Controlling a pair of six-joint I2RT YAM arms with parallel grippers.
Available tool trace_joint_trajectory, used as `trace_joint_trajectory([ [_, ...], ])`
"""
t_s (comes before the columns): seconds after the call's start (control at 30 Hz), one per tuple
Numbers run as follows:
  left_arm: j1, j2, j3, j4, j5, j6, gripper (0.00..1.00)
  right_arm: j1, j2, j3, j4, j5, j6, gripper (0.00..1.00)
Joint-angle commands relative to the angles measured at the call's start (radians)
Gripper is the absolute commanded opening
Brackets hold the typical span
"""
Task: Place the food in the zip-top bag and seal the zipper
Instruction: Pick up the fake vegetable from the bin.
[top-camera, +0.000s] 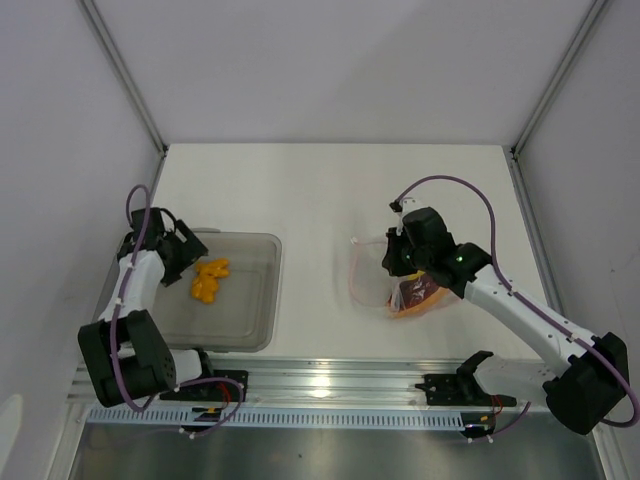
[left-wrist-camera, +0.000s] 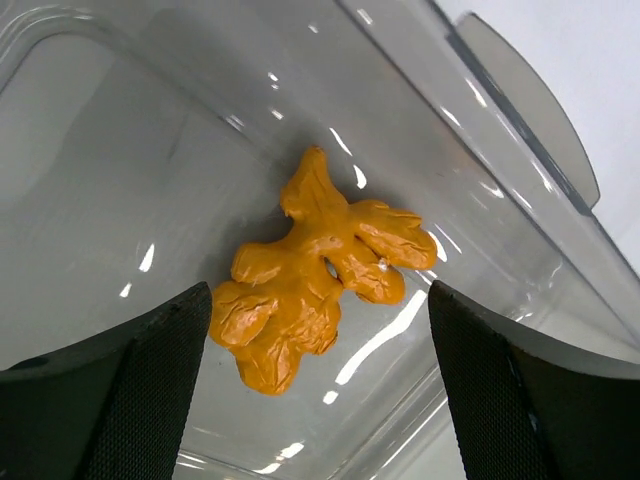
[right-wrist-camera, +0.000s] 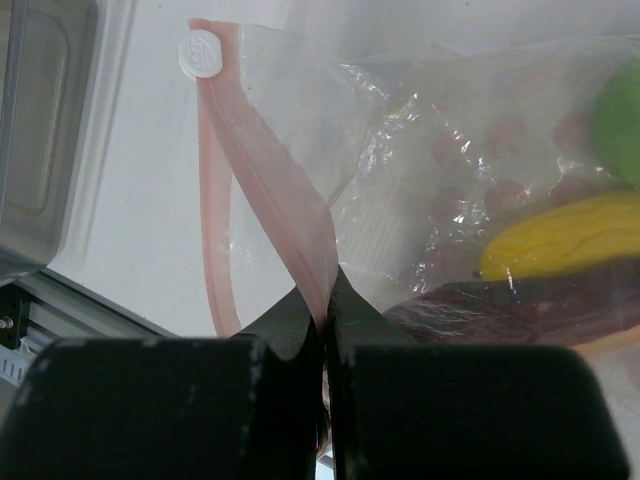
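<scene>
White surface (top-camera: 330, 190) with pale walls around it, both arms reaching out from the near edge.

On my left, the end effector (left-wrist-camera: 320, 330) is released. Its two dark fingers (left-wrist-camera: 130, 390) stand wide apart, gripping nothing. Between them lies a lumpy yellow-orange food piece (left-wrist-camera: 315, 270), flat on the floor of the grey translucent bin (top-camera: 245, 315). From the left wrist camera its long axis runs from lower left, by the left finger, up to a narrow tip at the top, with two lobes branching right. I can't tell whether that finger touches it. From overhead the piece sits near the middle of the bin and runs diagonally, near-left to far-right.

On my right, the end effector (right-wrist-camera: 325, 330) is clenched on the zipper (right-wrist-camera: 275, 200), with one pink lip of it pinched between the fingertips. That lip climbs away from the fingers to a white round tab (right-wrist-camera: 200, 52). A second pink lip drops from the same tab on the left, apart from the first.

The zip-top bag (right-wrist-camera: 400, 150) spreads rightward from the grip in the wrist view. Overhead it lies right of centre, well apart from the bin, with its pink mouth edge turned toward the bin. Inside it are a dark-red slice (right-wrist-camera: 520, 305) and a yellow piece (right-wrist-camera: 570, 240) just above it, both lying crosswise. A lime-green fruit (right-wrist-camera: 620, 120) sits at the frame's right edge.
</scene>
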Motion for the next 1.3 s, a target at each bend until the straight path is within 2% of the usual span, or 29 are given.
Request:
trace_joint_trajectory([
  [0.0, -0.043, 0.032, 0.082, -0.022, 0.022, 0.147, 0.90, 0.001, -0.021, 0.010, 0.033, -0.020, -0.016, 0.00],
  [0.07, -0.091, 0.044, 0.095, -0.035, 0.008, 0.213, 0.91, 0.003, -0.035, 0.001, 0.034, -0.021, -0.016, 0.00],
  [0.13, -0.134, 0.079, 0.127, -0.060, -0.100, 0.245, 0.91, 0.003, -0.050, -0.007, 0.040, -0.024, -0.016, 0.00],
  [0.2, -0.158, 0.088, 0.117, -0.063, -0.127, 0.303, 0.92, 0.003, -0.058, -0.012, 0.043, -0.027, -0.015, 0.00],
  [0.33, -0.163, 0.110, 0.126, -0.095, -0.153, 0.364, 0.92, 0.003, -0.072, -0.016, 0.046, -0.034, -0.009, 0.00],
  [0.53, -0.163, 0.168, 0.113, -0.120, -0.147, 0.423, 0.92, 0.003, -0.086, -0.025, 0.054, -0.047, -0.006, 0.00],
  [0.63, -0.165, 0.197, 0.093, -0.098, -0.058, 0.423, 0.92, 0.006, -0.086, -0.029, 0.062, -0.057, -0.006, 0.00],
  [0.77, -0.169, 0.248, 0.110, -0.118, -0.027, 0.427, 0.92, 0.006, -0.089, -0.032, 0.066, -0.057, -0.003, 0.00],
  [1.03, -0.171, 0.340, 0.136, -0.140, -0.018, 0.438, 0.91, 0.006, -0.098, -0.033, 0.065, -0.057, -0.006, 0.00],
  [1.27, -0.172, 0.360, 0.139, -0.137, -0.003, 0.441, 0.89, 0.006, -0.100, -0.035, 0.060, -0.043, -0.007, 0.00],
])
